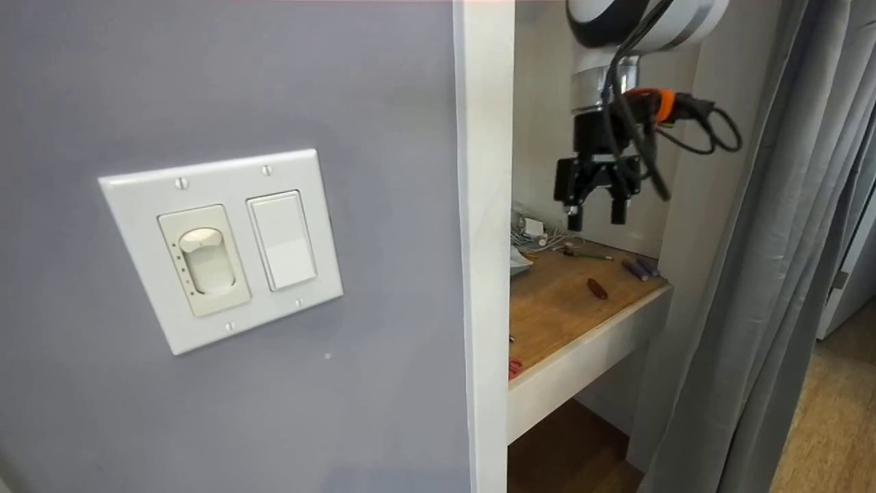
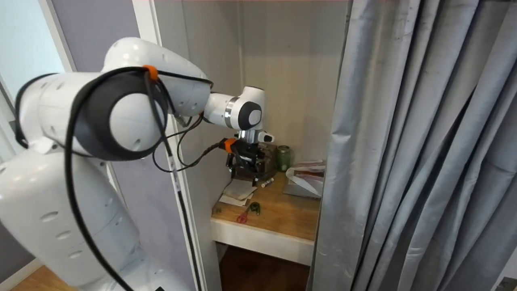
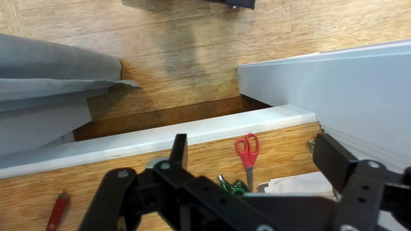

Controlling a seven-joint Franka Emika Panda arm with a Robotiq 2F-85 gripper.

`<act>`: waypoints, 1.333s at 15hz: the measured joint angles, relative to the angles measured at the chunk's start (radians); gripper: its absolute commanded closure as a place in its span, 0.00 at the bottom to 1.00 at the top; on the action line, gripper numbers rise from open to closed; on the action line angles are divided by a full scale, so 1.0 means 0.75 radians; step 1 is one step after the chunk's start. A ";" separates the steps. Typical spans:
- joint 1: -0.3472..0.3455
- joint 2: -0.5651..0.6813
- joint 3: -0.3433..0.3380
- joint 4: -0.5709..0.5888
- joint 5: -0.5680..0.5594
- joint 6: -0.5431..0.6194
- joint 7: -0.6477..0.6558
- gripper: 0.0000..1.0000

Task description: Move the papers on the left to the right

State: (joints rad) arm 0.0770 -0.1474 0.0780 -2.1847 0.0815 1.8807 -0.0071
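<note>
Papers (image 2: pixel 238 190) lay on the worktop (image 2: pixel 288 214) below the hand (image 1: pixel 597 218), whose jaws stood wide with nothing gripped. Reaching seemed the current step; the next move likely called for lowering to pinch the papers by an edge.
</note>
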 measured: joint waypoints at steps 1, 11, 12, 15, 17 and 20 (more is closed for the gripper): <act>0.016 0.056 0.029 0.003 -0.004 0.074 0.041 0.00; 0.092 0.445 0.091 0.148 -0.105 0.487 0.163 0.00; 0.092 0.450 0.091 0.155 -0.106 0.487 0.162 0.00; 0.092 0.450 0.091 0.162 -0.107 0.487 0.162 0.00; 0.089 0.458 0.090 0.163 -0.064 0.491 0.117 0.00; 0.087 0.526 0.092 0.179 -0.002 0.569 0.048 0.00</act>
State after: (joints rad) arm 0.1424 0.2471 0.1472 -2.0506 0.0796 2.3073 0.0287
